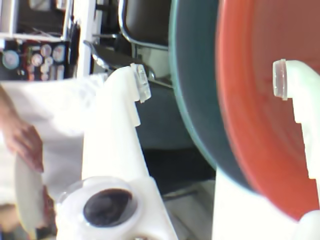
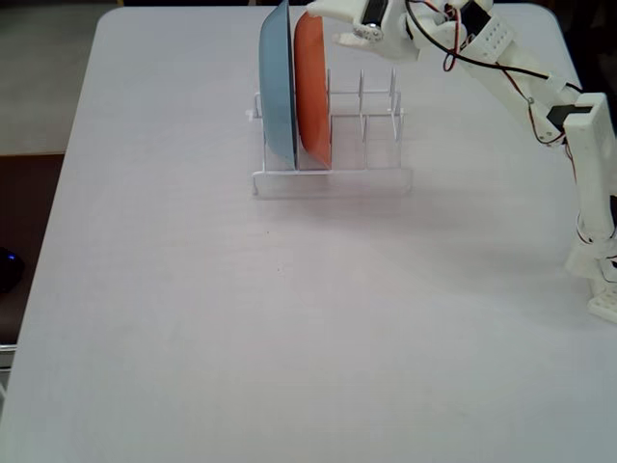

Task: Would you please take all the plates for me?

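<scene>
The counter (image 2: pixel 193 318) is a plain white, matte surface that fills nearly all of the fixed view; a strip of darker floor shows along its left edge. A white wire rack (image 2: pixel 333 178) stands on the far half of the counter. Two plates stand on edge in its left slots: the blue plate (image 2: pixel 277 87) at the left end and the orange plate (image 2: pixel 313 92) just beside it on the right. Their rims are close together at the base. The slots to the right of the orange plate hold nothing.

The arm (image 2: pixel 540 96) enters from the right edge of the fixed view and reaches over the rack. The claw (image 2: pixel 333 24) sits at the top rim of the orange plate.

The wrist view shows what the fixed view cannot resolve. The claw (image 1: pixel 212 82) is about half open, one finger (image 1: pixel 117 130) on the outer side of the blue plate (image 1: pixel 192 90) and the other finger on the face of the orange plate (image 1: pixel 260 100). Both rims lie between the fingers; no contact can be confirmed. This view also shows a hand (image 1: pixel 22 140) at the left edge holding a white plate (image 1: pixel 27 200), with a chair and shelving behind, blurred.
</scene>
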`<control>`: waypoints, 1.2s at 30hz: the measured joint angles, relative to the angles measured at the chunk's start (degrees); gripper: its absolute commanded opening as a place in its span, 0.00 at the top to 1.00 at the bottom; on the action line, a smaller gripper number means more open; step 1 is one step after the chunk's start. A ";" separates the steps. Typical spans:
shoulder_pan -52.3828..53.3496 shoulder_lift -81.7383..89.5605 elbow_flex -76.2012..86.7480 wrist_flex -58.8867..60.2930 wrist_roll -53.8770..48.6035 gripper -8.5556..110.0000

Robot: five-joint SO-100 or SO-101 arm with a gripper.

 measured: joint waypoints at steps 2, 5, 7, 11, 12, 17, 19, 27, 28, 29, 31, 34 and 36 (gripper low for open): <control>0.00 -1.14 0.00 -1.05 0.88 0.68; 0.00 -2.72 -0.18 -2.37 1.58 0.72; 0.00 -5.10 -2.64 -2.90 1.85 0.75; 0.00 -10.11 -8.53 -3.16 2.72 0.81; 0.00 -10.90 -9.67 -3.16 3.16 0.85; -0.35 -11.69 -12.13 -5.01 5.10 0.93; -0.26 -11.69 -13.80 -3.87 5.10 0.93; 0.88 -10.72 -18.98 2.81 3.08 0.93; 1.14 -9.84 -18.98 3.52 2.90 0.93; 1.23 -8.79 -18.98 4.39 2.90 0.93; 1.41 -6.24 -18.98 4.75 2.81 0.93; 1.49 -1.67 -19.07 4.92 2.29 0.93; 1.49 1.58 -19.07 4.92 1.41 0.93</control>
